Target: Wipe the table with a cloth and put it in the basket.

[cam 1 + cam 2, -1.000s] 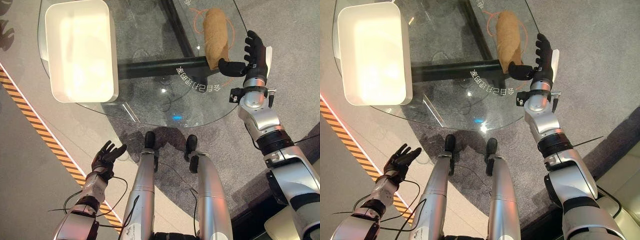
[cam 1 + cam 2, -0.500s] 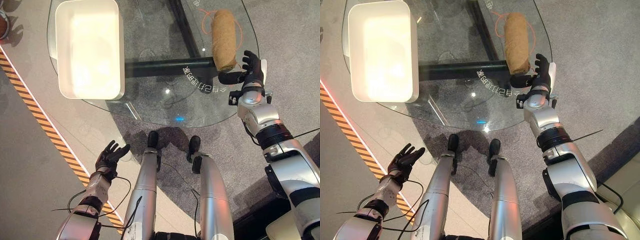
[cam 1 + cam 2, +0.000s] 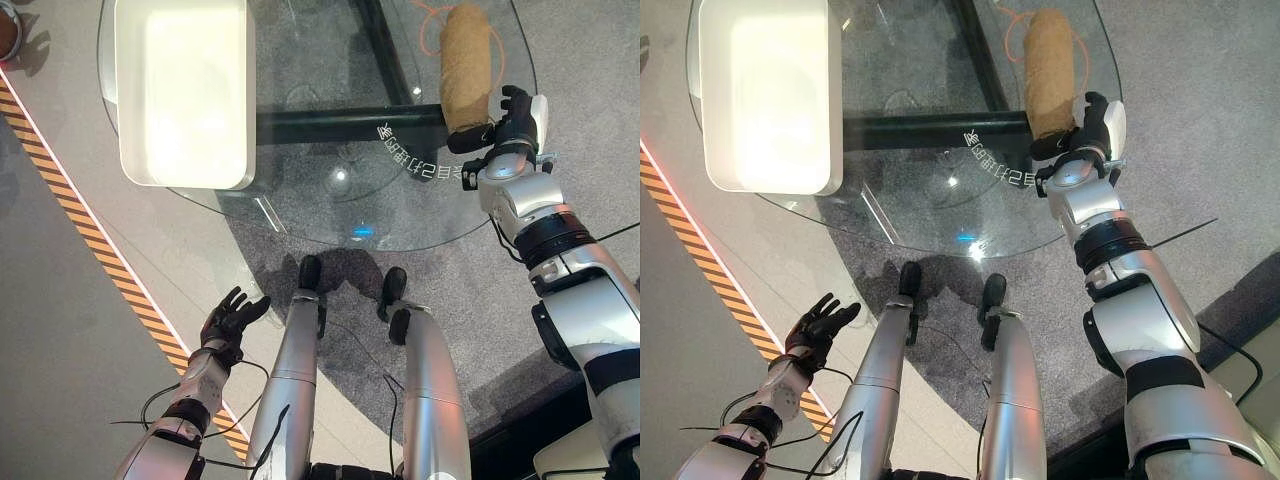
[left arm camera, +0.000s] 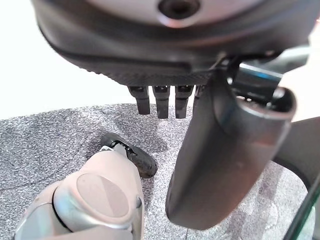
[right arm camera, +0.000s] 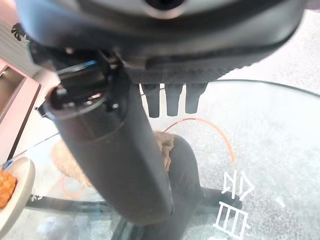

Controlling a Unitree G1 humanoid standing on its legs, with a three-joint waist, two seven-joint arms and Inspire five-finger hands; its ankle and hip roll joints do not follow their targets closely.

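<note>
While your right hand [image 3: 505, 125] sits at near end of rolled brown cloth [image 3: 466, 65], thumb reaches out against roll's end, fingers straight and relaxed beside it, not curled round cloth. Cloth lies on glass table [image 3: 330, 215], right side, near rim, thin orange line printed on glass about far end. White basket [image 3: 180, 90] stands at table's left, well apart from cloth. Your left hand [image 3: 232, 317] hangs low over floor, below table edge, fingers spread, holding nothing.

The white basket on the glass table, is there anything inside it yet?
The basket looks empty: its pale floor shows bare, though glare washes out detail. The rolled brown cloth lies apart on the glass table, by the right hand.
</note>
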